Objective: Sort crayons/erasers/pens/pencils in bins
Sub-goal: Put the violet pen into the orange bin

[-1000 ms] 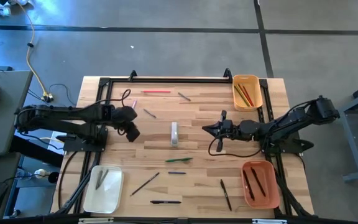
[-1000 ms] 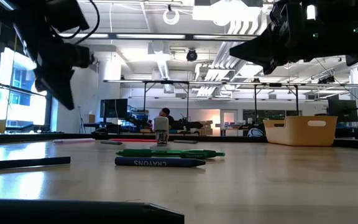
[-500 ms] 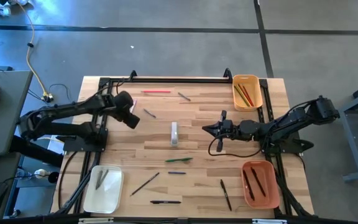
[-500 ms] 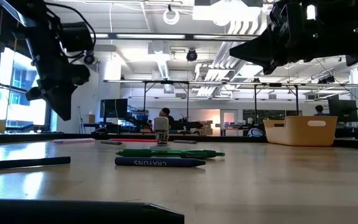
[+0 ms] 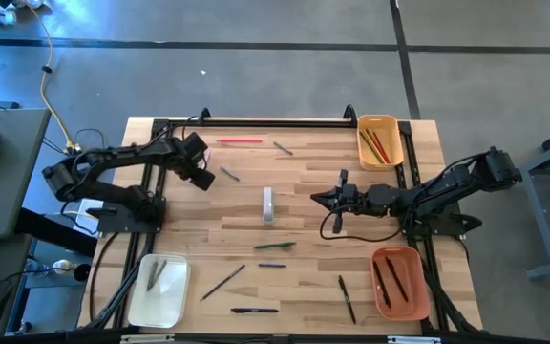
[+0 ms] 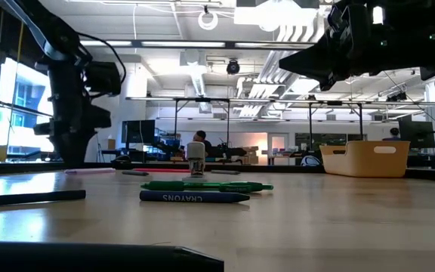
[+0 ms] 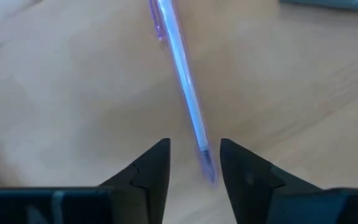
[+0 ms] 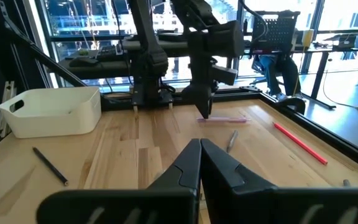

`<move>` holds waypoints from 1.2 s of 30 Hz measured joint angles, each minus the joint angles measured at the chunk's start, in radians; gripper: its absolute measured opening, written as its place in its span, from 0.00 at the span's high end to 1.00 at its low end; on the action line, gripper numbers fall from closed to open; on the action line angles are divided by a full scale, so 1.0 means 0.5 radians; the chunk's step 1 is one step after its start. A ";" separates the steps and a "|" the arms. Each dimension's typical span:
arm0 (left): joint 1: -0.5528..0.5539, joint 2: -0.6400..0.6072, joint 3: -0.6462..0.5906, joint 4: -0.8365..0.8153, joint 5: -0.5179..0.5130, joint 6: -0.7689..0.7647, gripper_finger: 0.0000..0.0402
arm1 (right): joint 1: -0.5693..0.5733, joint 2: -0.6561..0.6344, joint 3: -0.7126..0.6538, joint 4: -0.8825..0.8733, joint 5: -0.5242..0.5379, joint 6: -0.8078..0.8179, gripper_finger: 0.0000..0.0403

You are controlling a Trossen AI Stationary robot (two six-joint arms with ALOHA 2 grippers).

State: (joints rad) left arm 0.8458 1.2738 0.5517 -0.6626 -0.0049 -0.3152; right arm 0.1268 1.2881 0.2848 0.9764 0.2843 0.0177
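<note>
Your left end effector (image 7: pixel 194 163) hangs with fingers parted, empty, straddling the tip of a translucent purple pen (image 7: pixel 180 81) lying on the counter (image 5: pixel 304 205) near its far left edge. Lower squarely, centre on the barrel, then close. The right end effector (image 5: pixel 319 198), pinched closed, waits mid-counter.

The long light wooden table (image 5: pixel 304 205) held three bins: a small yellow-orange plastic tray (image 5: pixel 380 140) at its far right corner with thin coloured pencils (image 5: pixel 377 146) in it, a larger orange tray (image 5: pixel 398 284) near the right front with dark pens (image 5: pixel 391 279) inside, and a cream-white squarish tray (image 5: pixel 158 290) at the left front. The left gripper (image 5: pixel 201 176) stood over the far left part, the right gripper (image 5: pixel 319 199) right of centre.
</note>
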 joint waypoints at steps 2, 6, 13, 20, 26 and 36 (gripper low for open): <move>0.026 0.034 0.000 0.033 0.036 0.009 0.66 | 0.000 0.000 0.000 -0.001 -0.001 0.000 1.00; 0.070 0.117 0.000 0.086 0.125 0.047 0.67 | 0.001 -0.001 0.000 -0.019 -0.001 0.000 1.00; 0.103 0.234 0.015 0.078 0.159 0.095 0.79 | 0.000 -0.001 0.000 -0.031 -0.001 0.000 1.00; 0.103 0.197 0.003 0.078 0.145 0.145 0.94 | 0.000 -0.001 0.000 -0.042 -0.001 -0.004 1.00; 0.100 0.105 -0.008 0.090 0.192 0.149 0.98 | 0.000 -0.001 0.000 -0.053 -0.001 -0.008 1.00; 0.043 -0.186 -0.006 0.087 0.196 0.126 0.97 | 0.000 -0.001 0.000 -0.053 -0.001 -0.001 1.00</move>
State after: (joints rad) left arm 0.8671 1.1809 0.5488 -0.6189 0.0929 -0.2522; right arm 0.1269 1.2877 0.2848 0.9497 0.2840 0.0174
